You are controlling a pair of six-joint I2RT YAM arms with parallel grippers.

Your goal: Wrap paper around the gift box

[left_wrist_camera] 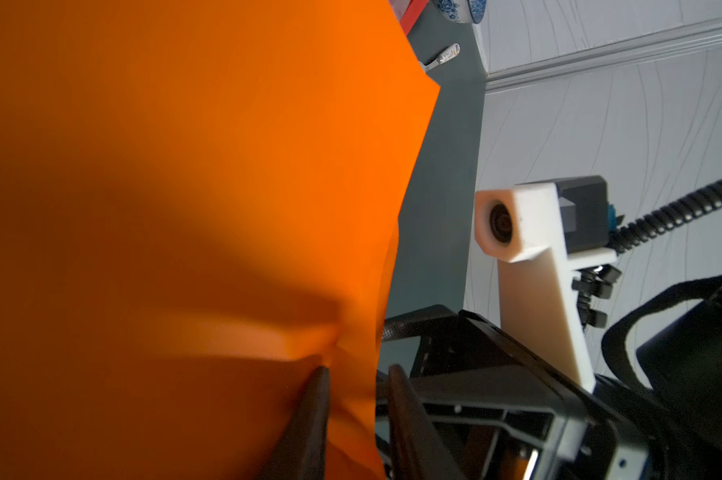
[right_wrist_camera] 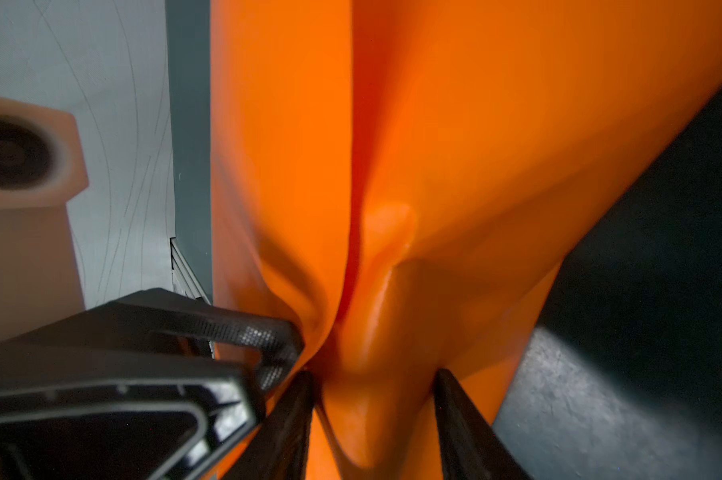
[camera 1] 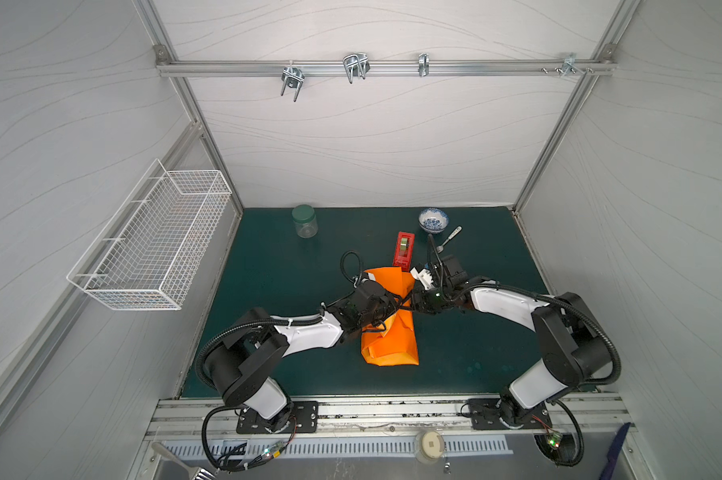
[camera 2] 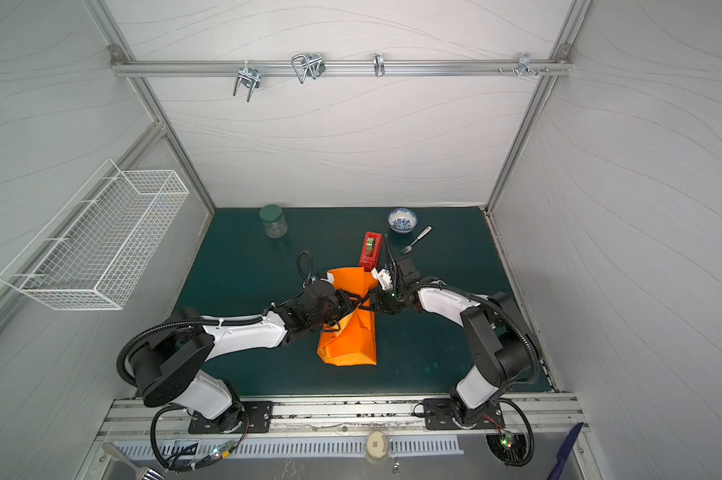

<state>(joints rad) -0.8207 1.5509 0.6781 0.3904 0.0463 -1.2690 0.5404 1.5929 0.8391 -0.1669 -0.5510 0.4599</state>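
**Claws meet over orange paper**

The paper [camera 1: 390, 347], bundled on the green mat [camera 1: 268, 270], rises to a ridge where both claws meet. The right claw [right_wrist_camera: 372, 374] clamps that ridge, half closed. The left claw [left_wrist_camera: 357, 374] stands slightly parted, a fold between its jaws. The gift box is hidden under the wrapping.

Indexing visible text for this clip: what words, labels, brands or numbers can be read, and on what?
None can be read. The red tape dispenser shows no legible label; marks on the fork handle are too blurred to read; the paper is plain.
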